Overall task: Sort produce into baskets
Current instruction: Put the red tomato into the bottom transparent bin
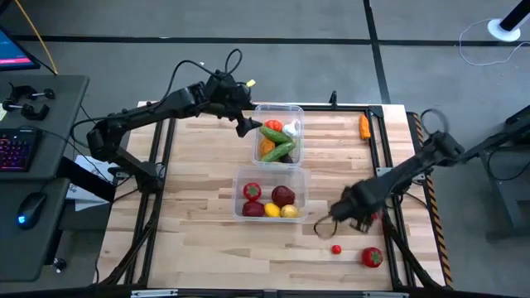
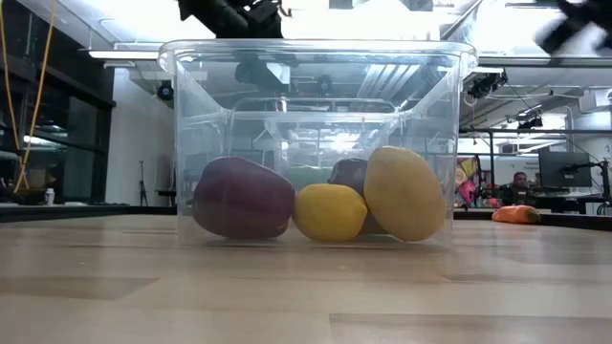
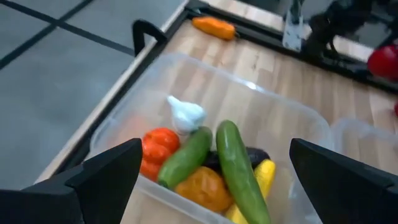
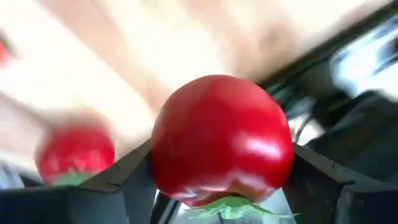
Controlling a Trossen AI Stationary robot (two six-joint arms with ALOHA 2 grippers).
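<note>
Tomato (image 4: 221,140): you see it between the right gripper (image 4: 221,186) fingers, clamped.
Left gripper (image 3: 214,180): fingers wide apart, above the far basket (image 1: 279,132).
Hidden: right fingertips, behind the tomato.

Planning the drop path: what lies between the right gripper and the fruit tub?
High view: only bare wood separates the right gripper from the fruit tub; nothing else.
</note>
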